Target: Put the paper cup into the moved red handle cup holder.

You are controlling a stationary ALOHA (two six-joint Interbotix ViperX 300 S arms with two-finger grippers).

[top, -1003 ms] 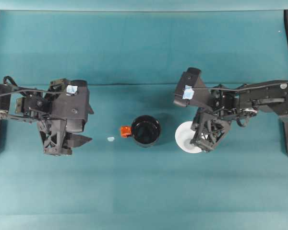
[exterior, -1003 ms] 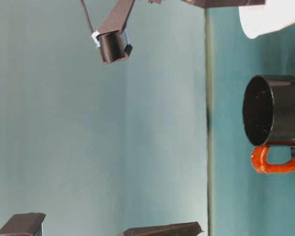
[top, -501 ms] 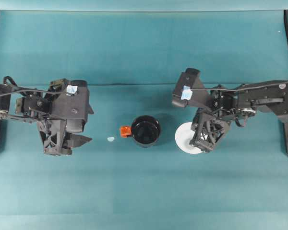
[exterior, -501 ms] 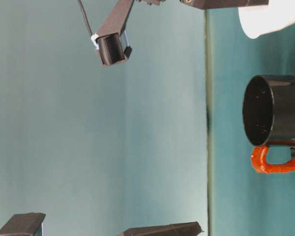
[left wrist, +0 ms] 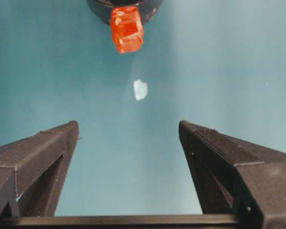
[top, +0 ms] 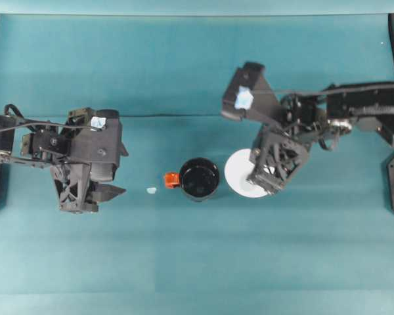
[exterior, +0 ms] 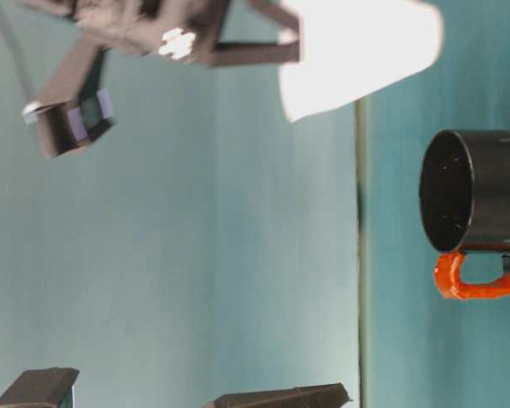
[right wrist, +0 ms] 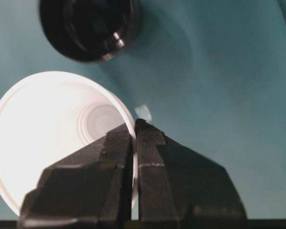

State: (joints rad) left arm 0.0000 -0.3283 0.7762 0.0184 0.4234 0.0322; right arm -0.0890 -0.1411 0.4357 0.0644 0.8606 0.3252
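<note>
Cup lifted, not yet seated.
Your right gripper (right wrist: 135, 125) pinches the paper cup (top: 241, 174) beside the red handle cup holder (top: 198, 179); left gripper (left wrist: 128, 131) gapes empty.

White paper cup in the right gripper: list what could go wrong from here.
1. The right gripper pinches only one spot of the white paper cup's thin rim, so the cup may tilt or slip out while carried.
2. The cup hangs beside the glossy black round holder with the red handle, not above it. Lowered there, its base could catch the holder's rim and tip it.
3. The wall may crumple under the pinch.
</note>
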